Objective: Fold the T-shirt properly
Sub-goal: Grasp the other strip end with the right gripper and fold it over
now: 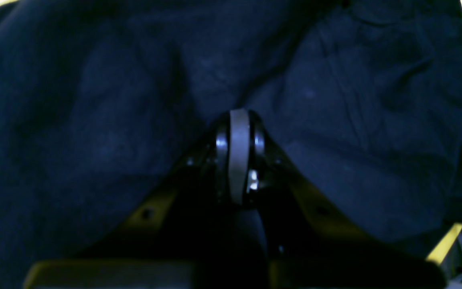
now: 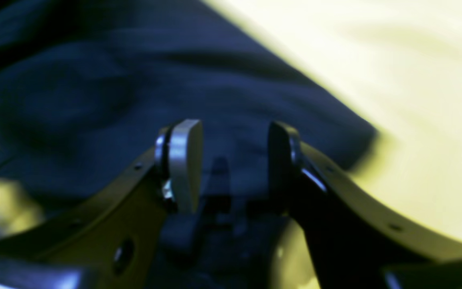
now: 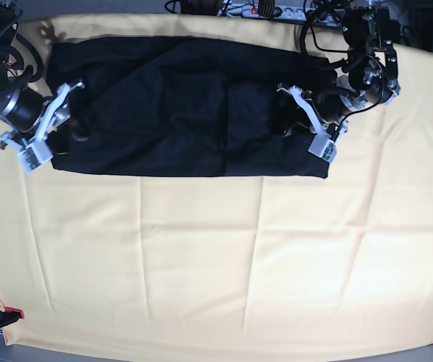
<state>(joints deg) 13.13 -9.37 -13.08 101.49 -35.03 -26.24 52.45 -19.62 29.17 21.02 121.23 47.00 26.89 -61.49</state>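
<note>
Across the far half of the desk [image 3: 201, 256], on a pale yellow cloth [image 3: 224, 249]: the T-shirt [image 3: 179, 105], dark navy, spread as a long wide band with wrinkles through its middle, near edge running straight from side to side. At the shirt's end on the base view's right: the left tool [image 1: 239, 120], pads pressed flat together, closed, tip well above the dark fabric with folds gathering toward it; whether any cloth is pinched between the pads, impossible to tell. At the opposite end, on the base view's left: the right tool [image 2: 233, 160], pads [image 2: 185, 160] clearly apart, open, nothing between them, high over the shirt's corner where navy cloth meets yellow. Blurred, that wrist view. Beyond the far desk edge: cables and a power strip [image 3: 265, 10]. At the near corners, small red clips [image 3: 13, 312] on the cloth.
</note>
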